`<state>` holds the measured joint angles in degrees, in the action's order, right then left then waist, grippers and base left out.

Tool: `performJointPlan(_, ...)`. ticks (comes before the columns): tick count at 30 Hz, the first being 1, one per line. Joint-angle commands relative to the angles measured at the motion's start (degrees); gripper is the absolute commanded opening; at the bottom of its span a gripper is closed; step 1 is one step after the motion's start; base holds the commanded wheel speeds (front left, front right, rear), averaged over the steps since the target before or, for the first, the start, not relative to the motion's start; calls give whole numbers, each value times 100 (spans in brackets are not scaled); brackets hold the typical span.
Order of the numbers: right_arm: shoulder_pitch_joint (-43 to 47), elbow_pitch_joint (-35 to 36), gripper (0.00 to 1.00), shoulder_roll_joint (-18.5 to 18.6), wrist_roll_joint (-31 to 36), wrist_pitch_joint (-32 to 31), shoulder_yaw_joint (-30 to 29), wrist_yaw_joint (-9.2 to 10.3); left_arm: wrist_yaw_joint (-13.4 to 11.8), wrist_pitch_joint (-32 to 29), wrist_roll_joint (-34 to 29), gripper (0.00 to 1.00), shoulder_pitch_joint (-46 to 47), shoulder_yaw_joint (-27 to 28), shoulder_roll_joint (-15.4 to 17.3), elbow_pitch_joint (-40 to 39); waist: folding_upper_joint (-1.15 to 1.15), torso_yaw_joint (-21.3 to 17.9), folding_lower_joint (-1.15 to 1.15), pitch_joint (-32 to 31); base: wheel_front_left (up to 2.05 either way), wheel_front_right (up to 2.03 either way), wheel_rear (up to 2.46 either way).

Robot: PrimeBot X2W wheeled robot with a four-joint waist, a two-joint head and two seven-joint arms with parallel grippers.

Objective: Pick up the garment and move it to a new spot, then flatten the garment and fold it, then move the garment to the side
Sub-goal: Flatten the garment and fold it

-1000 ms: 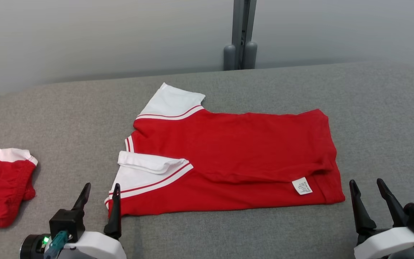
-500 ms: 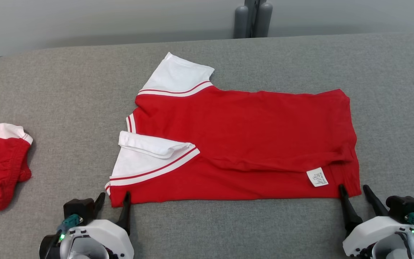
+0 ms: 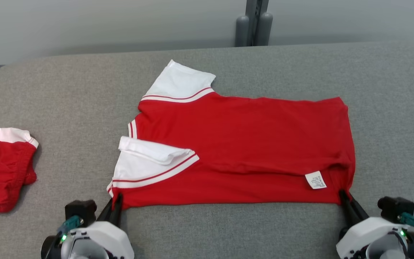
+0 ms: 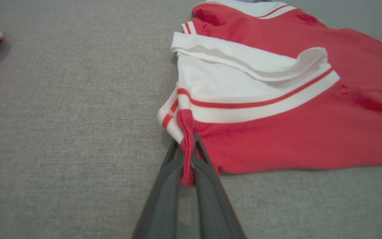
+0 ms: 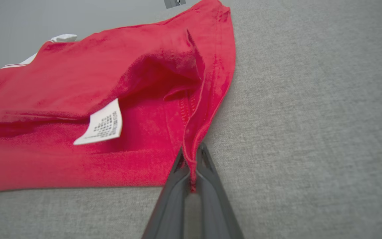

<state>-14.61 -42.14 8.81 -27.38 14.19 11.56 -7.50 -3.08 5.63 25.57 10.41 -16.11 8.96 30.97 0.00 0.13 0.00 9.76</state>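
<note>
- The grey cloth-covered tabletop [image 3: 49, 108] carries everything. It looks a little rough, so I think cloth dragged across it would catch and wrinkle instead of gliding.
- The red T-shirt with white sleeves [image 3: 243, 144] lies near the middle of the tabletop, turned sideways: sleeves toward the robot's left, hem toward its right. It is mostly flat, but a long ridge runs along the near part of the body.
- A second red garment [image 3: 2, 176] lies bunched at the far left edge, well apart from the T-shirt. If the T-shirt is carried too far to that side, the two could mix.
- The near white sleeve [image 3: 149, 165] has its cuff rolled back on itself. If nobody smooths it, this crease will be closed inside the fold.
- The left pincer [image 3: 115, 205] is pressed together on the near-left corner of the T-shirt, just below the sleeve band; in the left wrist view a thin strip of red cloth stands between its fingers [image 4: 200, 166].
- The right pincer [image 3: 343, 198] is pinching the near-right hem corner, also only by the edge.
- Both grips hold little cloth, so a quick lift may pull a corner out. I cannot tell whether each holds both layers; with one layer only, the body would open. An unequal lift would make the garment skew.
- The white care label [image 3: 315, 180] lies exposed near the right pincer.
</note>
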Motion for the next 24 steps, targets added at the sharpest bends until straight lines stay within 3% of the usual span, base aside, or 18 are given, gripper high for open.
performJointPlan(1,217,-31,0,45,-56,14,55,1,-54,39,15,0,-175,42,95,-69,0,-9,0,-97,0,0,0)
performJointPlan(10,1039,281,0,303,-221,39,30,8,-362,-109,99,0,-1312,85,274,-890,0,1,0,-613,0,0,0)
performJointPlan(18,1535,400,0,369,-238,-40,-109,8,-553,-431,195,0,-2132,-77,173,-1543,0,30,0,-877,0,0,0)
performJointPlan(19,1564,433,33,356,-232,-51,-125,8,-585,-453,215,18,-2185,-76,152,-1604,0,30,0,-896,0,0,0)
performJointPlan(20,1590,485,87,333,-228,-37,-132,8,-625,-466,205,83,-2237,-74,151,-1655,0,27,0,-913,0,0,0)
performJointPlan(21,1609,540,100,311,-218,-31,-143,8,-652,-464,217,100,-2282,-66,140,-1700,0,22,0,-930,0,0,0)
performJointPlan(24,1634,747,100,298,-131,15,-307,1,-817,-187,21,100,-2277,-28,180,-1917,0,11,0,-977,0,0,0)
